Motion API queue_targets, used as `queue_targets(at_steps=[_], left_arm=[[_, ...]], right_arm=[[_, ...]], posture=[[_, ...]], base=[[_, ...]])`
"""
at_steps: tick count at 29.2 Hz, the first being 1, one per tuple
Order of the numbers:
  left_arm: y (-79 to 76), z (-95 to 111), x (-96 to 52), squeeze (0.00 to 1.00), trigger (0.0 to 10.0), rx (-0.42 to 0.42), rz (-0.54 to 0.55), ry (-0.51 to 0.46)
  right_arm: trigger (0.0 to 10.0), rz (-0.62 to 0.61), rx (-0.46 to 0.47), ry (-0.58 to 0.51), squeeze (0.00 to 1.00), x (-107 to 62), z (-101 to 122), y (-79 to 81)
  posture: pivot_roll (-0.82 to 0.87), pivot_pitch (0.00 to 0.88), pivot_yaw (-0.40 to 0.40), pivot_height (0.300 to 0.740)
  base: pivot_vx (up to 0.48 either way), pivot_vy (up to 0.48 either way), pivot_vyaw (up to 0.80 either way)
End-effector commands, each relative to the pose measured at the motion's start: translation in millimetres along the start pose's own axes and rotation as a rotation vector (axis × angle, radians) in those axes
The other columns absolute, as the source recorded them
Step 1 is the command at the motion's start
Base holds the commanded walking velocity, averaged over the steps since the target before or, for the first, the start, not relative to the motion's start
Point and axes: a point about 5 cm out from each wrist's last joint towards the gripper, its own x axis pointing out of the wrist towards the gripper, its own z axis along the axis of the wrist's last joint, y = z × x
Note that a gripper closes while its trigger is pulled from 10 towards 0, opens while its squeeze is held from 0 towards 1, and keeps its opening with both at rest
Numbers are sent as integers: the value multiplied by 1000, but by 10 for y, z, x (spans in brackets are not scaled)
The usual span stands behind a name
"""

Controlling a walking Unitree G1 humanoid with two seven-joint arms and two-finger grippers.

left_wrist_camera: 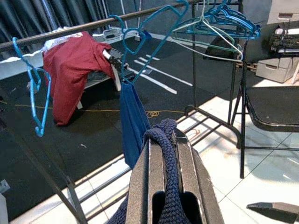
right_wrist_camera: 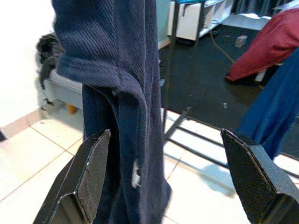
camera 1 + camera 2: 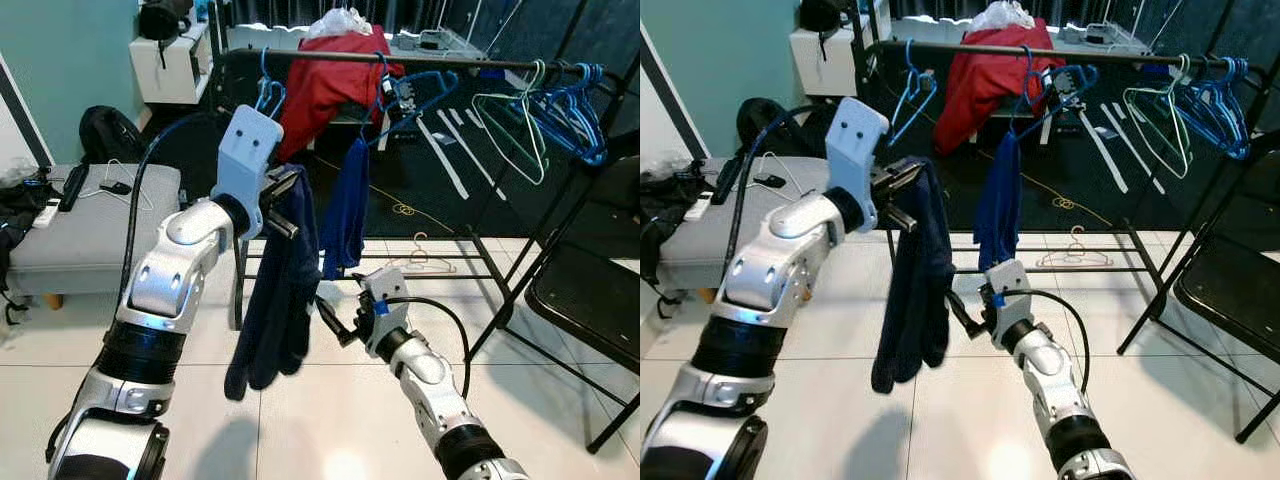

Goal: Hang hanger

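My left gripper [image 3: 285, 205] is raised in front of the clothes rail [image 3: 450, 62] and is shut on a dark navy knit garment [image 3: 275, 300], which hangs down from its fingers [image 1: 182, 172]. Low and to the right of the garment, my right gripper [image 3: 335, 320] stands open, its fingers [image 2: 93, 172] on either side of the cloth's lower part without touching it. An empty blue hanger [image 3: 268, 95] hangs on the rail just behind my left gripper. Another blue hanger [image 3: 400, 100] carries a blue cloth [image 3: 345, 205].
A red garment [image 3: 330, 80] is draped over a piece of furniture behind the rail. Several blue and pale hangers [image 3: 560, 100] hang at its right end. A black folding chair [image 3: 590, 290] stands at right, a grey bench [image 3: 90, 240] at left. A hanger [image 3: 420, 260] lies on the floor.
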Motion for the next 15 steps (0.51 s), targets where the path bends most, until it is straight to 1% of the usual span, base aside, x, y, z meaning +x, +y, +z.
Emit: queue_targets(at_steps=[1,5,10,12,15], left_arm=[[20,184,5,0,10000,21,-11,-56],[7,229,-3,0,10000,25,-29,-49],[4,243,-11,0,10000,21,-34,-44],[-17,321,-3,0,10000,3,-45,-66],[-23,367,-1,0,10000,-4,-50,-79]], right_arm=[[10000,17,17,4,0,13,-12,12],[10000,73,12,-1,0,39,-29,71],[10000,82,13,-5,0,50,-28,82],[10000,146,7,0,0,78,-21,140],[10000,164,15,0,0,101,-10,153]], posture=[[-11,46,-27,740],[-9,45,-24,740],[-9,45,-22,740],[-7,47,-23,740],[-5,47,-26,740]], base=[[0,0,0],[0,0,0],[0,0,0],[0,0,0],[0,0,0]])
